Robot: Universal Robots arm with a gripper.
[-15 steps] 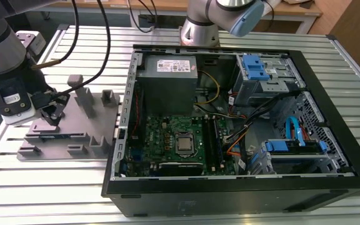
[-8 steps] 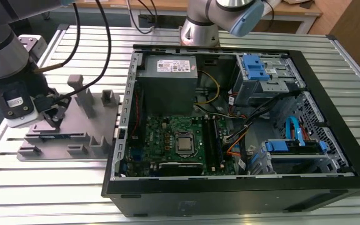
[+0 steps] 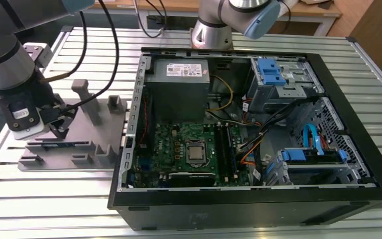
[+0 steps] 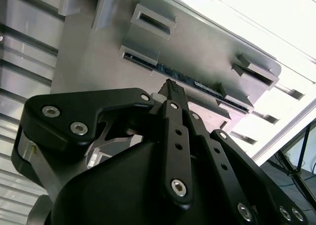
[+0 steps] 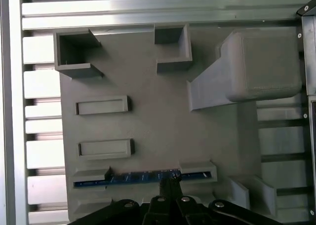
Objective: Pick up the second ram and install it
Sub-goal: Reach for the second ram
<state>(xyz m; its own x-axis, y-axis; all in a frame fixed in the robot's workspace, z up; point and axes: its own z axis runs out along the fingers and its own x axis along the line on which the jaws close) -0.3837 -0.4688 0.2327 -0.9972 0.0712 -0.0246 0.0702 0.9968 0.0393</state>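
The second ram (image 5: 140,177) is a thin, dark-bluish stick set edgewise in the gray holder (image 5: 148,87), at the exterior view's lower left. The gripper (image 5: 170,183) hangs over its middle; I cannot tell its grip.

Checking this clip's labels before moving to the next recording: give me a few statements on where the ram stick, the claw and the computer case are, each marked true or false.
1. The second ram lies in the holders of the gray fixture, outside the computer case. True.
2. The claw hangs over the motherboard. False: it is at the gray fixture, right by the second ram.
3. The computer case lies open, with the motherboard exposed. True.
4. The gray fixture is on the exterior view's right of the computer case. False: it is on the exterior view's left.
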